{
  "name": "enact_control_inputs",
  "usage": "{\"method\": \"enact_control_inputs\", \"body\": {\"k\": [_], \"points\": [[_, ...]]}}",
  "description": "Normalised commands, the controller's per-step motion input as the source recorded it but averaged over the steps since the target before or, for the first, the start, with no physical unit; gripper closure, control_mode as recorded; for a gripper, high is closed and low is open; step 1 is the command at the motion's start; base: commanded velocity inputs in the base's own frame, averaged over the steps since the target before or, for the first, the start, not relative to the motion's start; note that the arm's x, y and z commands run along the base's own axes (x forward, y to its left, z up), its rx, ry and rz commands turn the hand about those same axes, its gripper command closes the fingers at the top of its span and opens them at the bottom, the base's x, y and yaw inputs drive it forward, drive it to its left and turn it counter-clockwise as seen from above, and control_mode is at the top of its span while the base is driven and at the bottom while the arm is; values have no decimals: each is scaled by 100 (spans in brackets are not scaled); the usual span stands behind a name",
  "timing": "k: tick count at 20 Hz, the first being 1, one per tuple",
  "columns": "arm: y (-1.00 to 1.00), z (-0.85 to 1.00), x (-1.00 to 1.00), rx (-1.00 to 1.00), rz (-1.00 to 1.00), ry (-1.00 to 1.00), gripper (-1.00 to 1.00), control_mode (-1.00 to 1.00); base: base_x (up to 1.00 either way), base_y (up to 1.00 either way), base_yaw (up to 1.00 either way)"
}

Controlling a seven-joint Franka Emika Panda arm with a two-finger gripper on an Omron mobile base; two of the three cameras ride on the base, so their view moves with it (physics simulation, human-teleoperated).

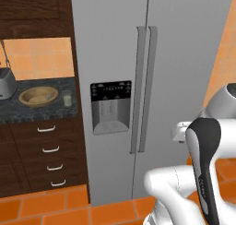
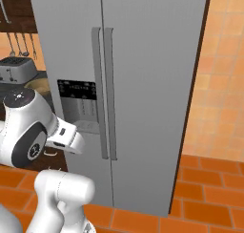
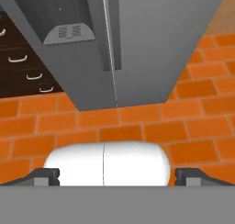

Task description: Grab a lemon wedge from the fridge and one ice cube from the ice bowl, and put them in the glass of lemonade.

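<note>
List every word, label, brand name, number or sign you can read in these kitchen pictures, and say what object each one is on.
No text can be read anywhere.
Fridge water dispenser panel: small pale marks in rows, too small and blurred to read.
Same panel from the right base view: faint marks, unreadable.
Robot arm: a thin line of tiny marks on the dark section, too small to read.
Toaster, wooden bowl, glass, drawers: no writing visible.
</note>
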Motion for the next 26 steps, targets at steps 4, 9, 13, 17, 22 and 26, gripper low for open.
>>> {"method": "enact_control_inputs", "body": {"k": [4, 9, 13, 17, 22, 26], "points": [[0, 0, 0, 0, 0, 0, -100, 100, -9, 0, 0], [0, 95, -44, 0, 6, -60, -100, -100, 0, 0, 0], [0, 100, -12, -2, 6, -59, -100, -100, 0, 0, 0], [3, 100, 15, -17, -1, -14, -100, -100, 0, 0, 0], [0, 85, 99, -24, -10, 6, -100, -100, 0, 0, 0], [0, -41, 72, -2, 0, -4, -100, -100, 0, 0, 0]]}}
